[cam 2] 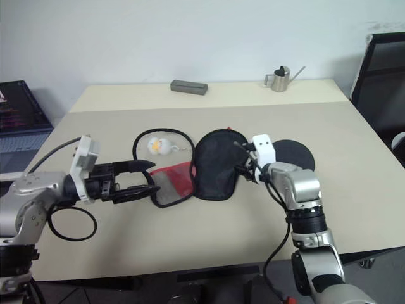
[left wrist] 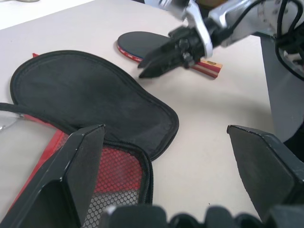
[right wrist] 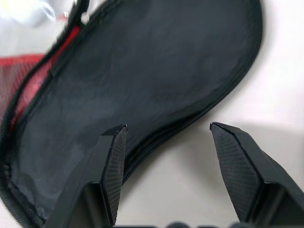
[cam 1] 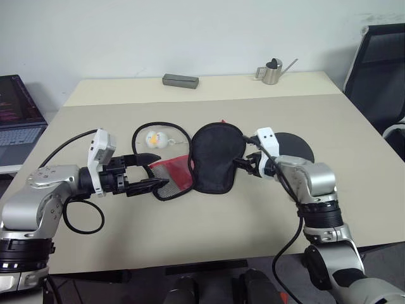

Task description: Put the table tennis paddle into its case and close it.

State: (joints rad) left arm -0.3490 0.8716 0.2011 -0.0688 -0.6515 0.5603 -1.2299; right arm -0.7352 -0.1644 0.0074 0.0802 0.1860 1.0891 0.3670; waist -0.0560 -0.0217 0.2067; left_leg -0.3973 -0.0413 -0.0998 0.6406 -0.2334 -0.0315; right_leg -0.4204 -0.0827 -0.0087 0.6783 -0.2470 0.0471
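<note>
The table tennis paddle [left wrist: 142,43] lies flat on the beige table [cam 1: 209,221], out of its case, its dark blade showing just beyond the right forearm in the head views and its red-and-tan handle toward the robot. Just to its left lies the case [cam 1: 212,158], unzipped: the black flap is spread flat at mid-table, and the red lower part with its mesh pocket sits beside it, toward the left arm. The right gripper [cam 1: 248,166] hangs at the case's right edge with its jaws parted and nothing between them; the right wrist view shows bare tabletop and the flap's rim between the two fingers. The left gripper [cam 1: 150,172] is at the mesh end of the case, jaws spread wide and empty, one finger above the red fabric and one at its near rim. A small white-and-yellow ball [cam 1: 154,138] rests inside the black rim of the open case. Farther back, near the table's far edge, lie a grey rectangular block [cam 1: 180,80] and a small metal watering can [cam 1: 273,71], both well apart from the work area. The near half of the table is bare up to its front edge. A laptop [cam 1: 18,120] sits off the left side, a black mesh chair [cam 1: 380,76] stands at the right, and a plain pale wall [cam 1: 190,31] closes the back.
</note>
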